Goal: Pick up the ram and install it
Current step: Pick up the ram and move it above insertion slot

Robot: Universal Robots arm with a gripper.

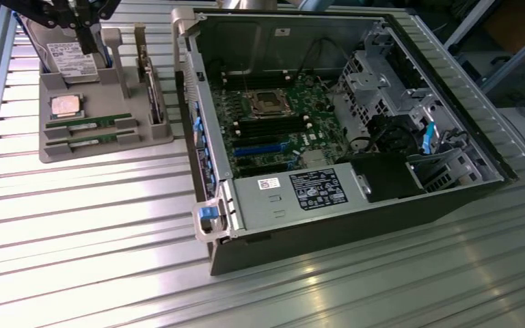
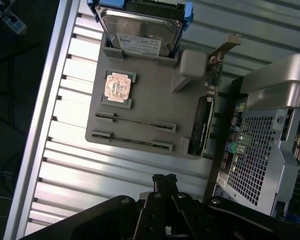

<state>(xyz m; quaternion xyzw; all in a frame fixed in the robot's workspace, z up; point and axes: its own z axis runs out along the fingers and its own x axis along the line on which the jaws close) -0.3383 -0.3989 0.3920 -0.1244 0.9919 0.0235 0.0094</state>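
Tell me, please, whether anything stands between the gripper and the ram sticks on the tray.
Nothing visible does: the shut gripper hangs above, and both ram sticks lie uncovered in their slots on the grey tray.

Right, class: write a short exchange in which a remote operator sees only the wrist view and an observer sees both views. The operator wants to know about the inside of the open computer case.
Operator: I see two ram sticks lying in the gray holder. Is the case open on top?
Observer: Yes. The computer case lies on its side, open, with the green motherboard facing up.
Operator: Is any ram already fitted?
Observer: The dark memory slots beside the processor socket show no green stick standing in them.
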